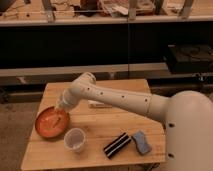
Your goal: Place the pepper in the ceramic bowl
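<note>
two-finger gripper hanging over the wide orange-red ceramic bowl
lined up for a drop-in I guess; can't tell its grip, and can't spot the small orange pepper anywhere

Table bears ceramic bowl, cup, packet, sponge; pincer over bowl

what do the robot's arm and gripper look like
The arm is smooth, off-white and tubular, with a rounded joint and a row of small dark dots along its side; no loose cables show. The gripper, pale like the arm, sits at its end by the ceramic bowl's far rim.
</note>
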Motion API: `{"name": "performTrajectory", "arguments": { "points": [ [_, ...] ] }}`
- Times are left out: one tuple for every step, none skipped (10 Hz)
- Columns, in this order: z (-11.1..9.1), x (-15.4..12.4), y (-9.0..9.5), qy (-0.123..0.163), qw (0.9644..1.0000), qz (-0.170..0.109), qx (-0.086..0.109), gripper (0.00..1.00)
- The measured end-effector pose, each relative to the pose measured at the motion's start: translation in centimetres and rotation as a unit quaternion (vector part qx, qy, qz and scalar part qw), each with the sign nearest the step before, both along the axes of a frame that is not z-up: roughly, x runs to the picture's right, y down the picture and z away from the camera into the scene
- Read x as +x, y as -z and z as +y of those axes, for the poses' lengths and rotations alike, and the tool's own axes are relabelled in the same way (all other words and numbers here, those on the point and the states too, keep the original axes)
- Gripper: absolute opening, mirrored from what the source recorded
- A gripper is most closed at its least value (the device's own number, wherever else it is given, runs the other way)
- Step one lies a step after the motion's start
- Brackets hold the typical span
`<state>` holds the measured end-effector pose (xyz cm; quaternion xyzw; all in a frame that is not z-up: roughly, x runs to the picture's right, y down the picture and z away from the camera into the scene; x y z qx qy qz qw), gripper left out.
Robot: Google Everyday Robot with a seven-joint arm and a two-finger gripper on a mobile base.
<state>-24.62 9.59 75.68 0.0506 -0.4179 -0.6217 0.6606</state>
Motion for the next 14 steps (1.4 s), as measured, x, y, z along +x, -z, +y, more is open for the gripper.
{"name": "performTrajectory", "arguments": {
  "points": [
    [0.0,-0.2,0.0,0.0,1.0,-0.002,0.0,0.0],
    [0.0,-0.5,-0.1,-0.001,1.0,-0.003,0.0,0.0],
    [-0.1,-0.6,-0.1,-0.002,1.0,-0.004,0.0,0.0],
    [-0.1,-0.7,-0.2,-0.003,1.0,-0.006,0.0,0.0],
    [-0.1,-0.8,-0.2,-0.003,1.0,-0.007,0.0,0.0],
    [-0.1,-0.9,-0.3,-0.004,1.0,-0.008,0.0,0.0],
    [-0.2,-0.9,-0.3,-0.004,1.0,-0.008,0.0,0.0],
    [-0.2,-0.9,-0.4,-0.005,0.9999,-0.009,0.0,0.0],
    [-0.2,-1.0,-0.4,-0.006,0.9999,-0.01,0.0,0.0],
    [-0.3,-1.1,-0.5,-0.006,0.9999,-0.011,0.0,0.0],
    [-0.3,-1.2,-0.5,-0.007,0.9999,-0.013,-0.001,0.0],
    [-0.3,-1.2,-0.6,-0.008,0.9999,-0.014,0.0,0.0],
    [-0.3,-1.3,-0.6,-0.009,0.9999,-0.015,0.0,0.0],
    [-0.4,-1.3,-0.7,-0.009,0.9998,-0.016,0.0,0.0]
  ]
}}
